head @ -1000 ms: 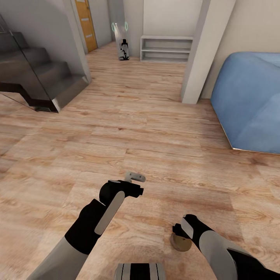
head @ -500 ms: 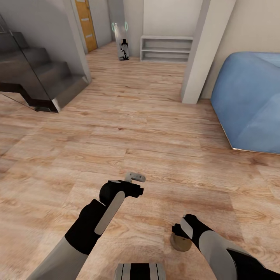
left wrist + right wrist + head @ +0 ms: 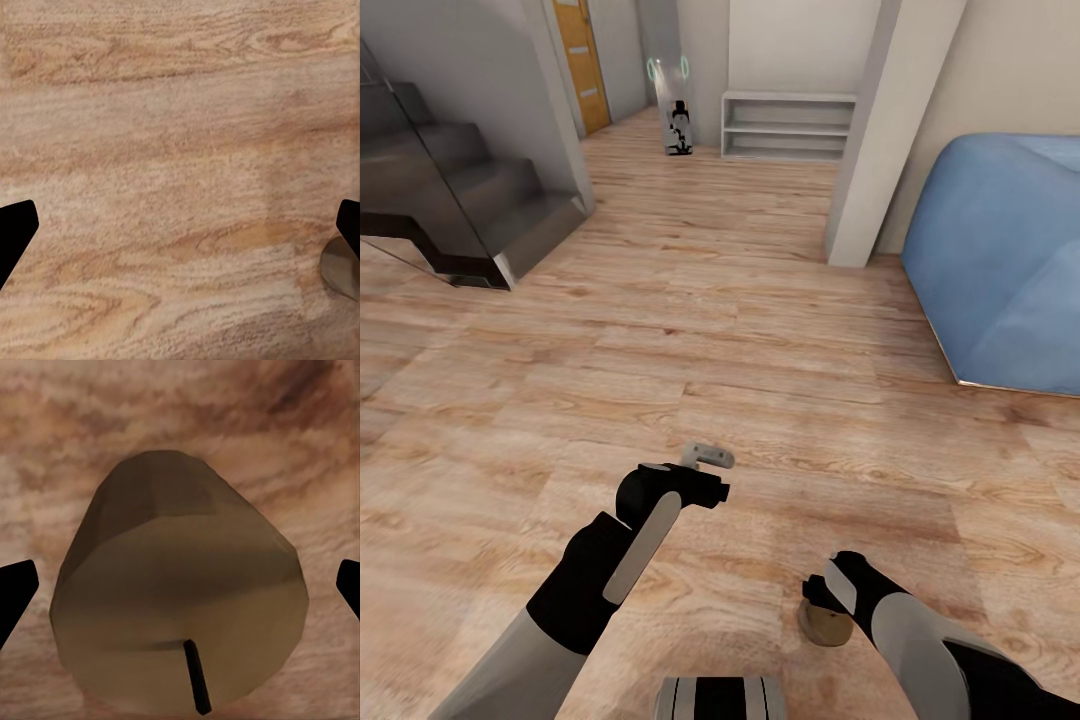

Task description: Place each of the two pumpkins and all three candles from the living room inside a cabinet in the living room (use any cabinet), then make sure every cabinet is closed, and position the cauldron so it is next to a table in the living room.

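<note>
Head view: the robot stands on a pale wooden floor (image 3: 760, 300) with both arms lowered in front of it. The right gripper (image 3: 822, 592) hangs directly over a candle (image 3: 823, 624), a short brownish cylinder standing upright on the boards. The left gripper (image 3: 710, 458) hovers over bare floor, well apart from the candle. Ahead are a dark staircase (image 3: 450, 190), an orange door (image 3: 582, 60), a low white shelf unit (image 3: 788, 125), a white pillar (image 3: 880, 130) and, to the right, a blue sofa (image 3: 1000, 260). No cabinet appears here, so the candle has a way to travel once it is lifted.

Left wrist view: the dark tips of the fingers (image 3: 15, 232) sit at both edges of the picture, spread wide with nothing but wood grain between them. A grey curved edge shows beside one tip; what it belongs to cannot be told.

Right wrist view: the candle (image 3: 180, 600) sits between the widely spread fingers (image 3: 15, 592), wick (image 3: 196, 679) pointing towards the camera, the tips clear of its sides. The risk, as a judgement: the candle is squat and smooth, and the fingers stand a little off its centre, so an uneven closing could push it sideways or tip it so that it rolls across the smooth floor. Descending too far could drive the tips into the boards; closing too high could pinch only the top rim and let it slip during the carry.
</note>
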### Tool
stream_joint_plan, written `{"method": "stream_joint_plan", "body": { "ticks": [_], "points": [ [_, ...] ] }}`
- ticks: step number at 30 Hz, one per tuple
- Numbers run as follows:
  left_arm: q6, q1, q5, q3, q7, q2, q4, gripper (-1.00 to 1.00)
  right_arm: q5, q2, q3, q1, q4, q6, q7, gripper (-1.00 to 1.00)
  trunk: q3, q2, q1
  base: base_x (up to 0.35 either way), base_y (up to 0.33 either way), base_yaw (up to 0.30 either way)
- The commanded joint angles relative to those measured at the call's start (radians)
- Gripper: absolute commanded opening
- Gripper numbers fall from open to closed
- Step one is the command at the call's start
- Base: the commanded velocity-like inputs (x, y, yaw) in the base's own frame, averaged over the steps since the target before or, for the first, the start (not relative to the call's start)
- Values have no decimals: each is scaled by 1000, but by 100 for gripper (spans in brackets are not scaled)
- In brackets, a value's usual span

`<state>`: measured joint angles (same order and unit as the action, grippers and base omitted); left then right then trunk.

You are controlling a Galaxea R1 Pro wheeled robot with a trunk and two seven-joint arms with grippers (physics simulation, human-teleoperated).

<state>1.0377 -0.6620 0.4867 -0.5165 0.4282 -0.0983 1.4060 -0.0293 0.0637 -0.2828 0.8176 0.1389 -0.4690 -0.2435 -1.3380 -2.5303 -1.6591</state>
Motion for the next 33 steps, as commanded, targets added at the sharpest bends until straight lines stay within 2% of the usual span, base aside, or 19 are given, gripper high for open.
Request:
{"method": "stream_joint_plan", "body": {
  "ticks": [1,4,8,23,26,33],
  "points": [
    [2,-1,10,-1,10,0,1,100,-3,1,-7,0,2,-5,-3,100,-1,0,0,0,0,0],
    [2,-1,10,-2,10,0,1,100,-3,1,-7,0,2,-5,-3,100,-1,0,0,0,0,0],
    [2,-1,10,-2,10,0,1,100,-3,1,-6,0,2,-5,-3,100,-16,-1,-2,0,0,0],
    [2,0,10,-2,10,0,1,100,-3,4,-6,0,2,-5,-3,100,-16,-1,-2,0,0,0],
    [2,-1,10,-2,10,0,1,100,-3,5,-6,0,2,-5,-3,100,-28,-2,-3,0,0,0],
    [2,-1,9,-3,10,0,1,100,-3,5,-6,0,2,-5,-3,100,-28,-2,-3,0,0,0]
  ]
}}
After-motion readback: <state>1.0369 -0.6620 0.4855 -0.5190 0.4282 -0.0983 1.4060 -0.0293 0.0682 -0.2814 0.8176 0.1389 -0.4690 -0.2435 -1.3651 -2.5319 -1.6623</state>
